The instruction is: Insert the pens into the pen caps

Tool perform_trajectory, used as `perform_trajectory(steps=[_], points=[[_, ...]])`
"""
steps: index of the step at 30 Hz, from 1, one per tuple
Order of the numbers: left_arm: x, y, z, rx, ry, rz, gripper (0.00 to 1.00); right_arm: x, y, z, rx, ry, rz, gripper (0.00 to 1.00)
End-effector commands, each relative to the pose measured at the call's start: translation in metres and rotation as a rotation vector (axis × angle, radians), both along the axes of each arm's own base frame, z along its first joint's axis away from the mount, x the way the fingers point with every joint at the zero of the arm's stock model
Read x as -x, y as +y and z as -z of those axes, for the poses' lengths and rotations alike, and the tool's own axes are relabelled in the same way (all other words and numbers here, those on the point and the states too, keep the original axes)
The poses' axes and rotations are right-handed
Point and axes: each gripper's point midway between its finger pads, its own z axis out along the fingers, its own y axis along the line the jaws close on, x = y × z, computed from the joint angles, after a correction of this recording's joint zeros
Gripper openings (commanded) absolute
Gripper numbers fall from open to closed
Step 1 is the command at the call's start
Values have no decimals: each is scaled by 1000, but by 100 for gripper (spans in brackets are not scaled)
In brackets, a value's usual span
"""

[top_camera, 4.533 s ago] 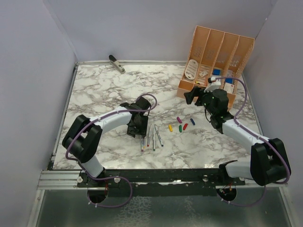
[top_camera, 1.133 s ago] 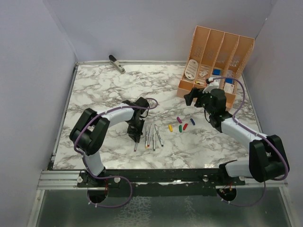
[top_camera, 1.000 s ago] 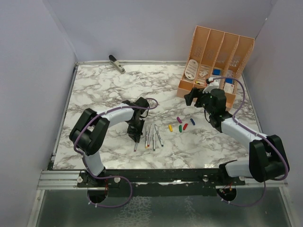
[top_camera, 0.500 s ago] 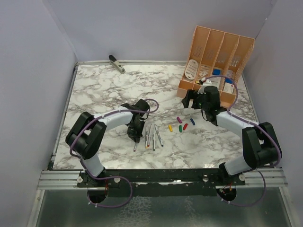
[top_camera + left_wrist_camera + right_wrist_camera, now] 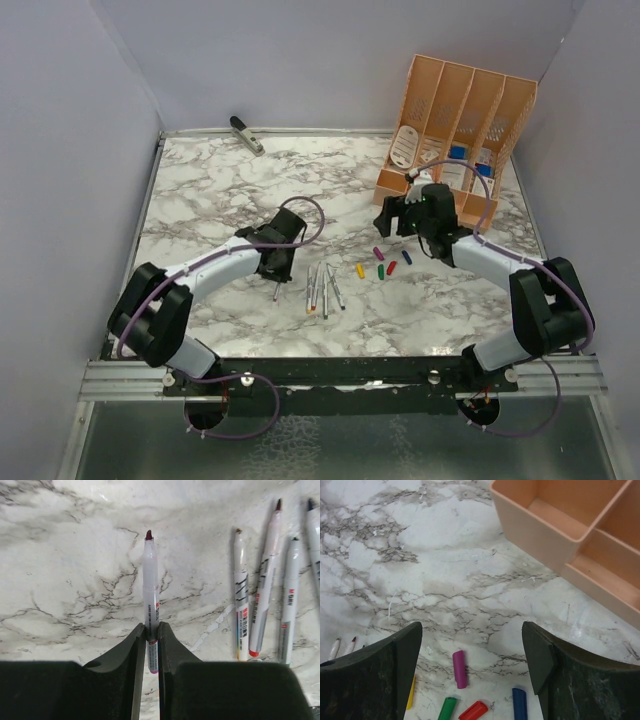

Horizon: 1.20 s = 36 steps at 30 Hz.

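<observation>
My left gripper [image 5: 277, 268] is shut on a silver pen [image 5: 276, 291] with a purple end, just left of the other pens. In the left wrist view the pen [image 5: 151, 590] sticks out ahead from between the shut fingers [image 5: 134, 650]. Several more pens [image 5: 322, 290] lie side by side on the marble and also show in the left wrist view [image 5: 265, 590]. The caps lie in a loose group: yellow [image 5: 360, 270], purple [image 5: 378, 253], green [image 5: 381, 271], red [image 5: 392, 267], blue [image 5: 407, 257]. My right gripper [image 5: 388, 218] is open and empty above the purple cap [image 5: 459, 669].
An orange desk organiser [image 5: 465, 110] stands at the back right, its base close behind my right gripper [image 5: 560, 525]. A grey-black stapler-like tool [image 5: 246, 134] lies at the back left. Walls enclose the marble table [image 5: 200, 190].
My left gripper closed on the purple-ended pen and drew it left, away from the row. My right gripper moved left and forward to above the caps.
</observation>
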Motion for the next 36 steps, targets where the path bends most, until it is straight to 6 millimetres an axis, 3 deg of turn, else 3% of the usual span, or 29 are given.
perform_trajectory(steps=[1, 7, 11, 20, 27, 36], points=[[-29, -2, -36, 46, -206, -7, 0, 9, 21, -5, 59, -13, -87, 78], [-51, -22, -78, 206, -429, 41, 0, 25, 31, 11, 100, 38, -124, 60], [-59, -37, -93, 304, -517, 71, 0, 33, 35, 19, 97, 69, -145, 46], [-55, -76, -127, 564, -682, 234, 0, 47, 36, 40, 144, 147, -141, 40], [-55, -72, -138, 551, -736, 263, 0, 49, 30, 50, 233, 168, -84, 39], [-51, -81, -147, 620, -781, 313, 0, 49, 27, 61, 267, 204, -67, 38]])
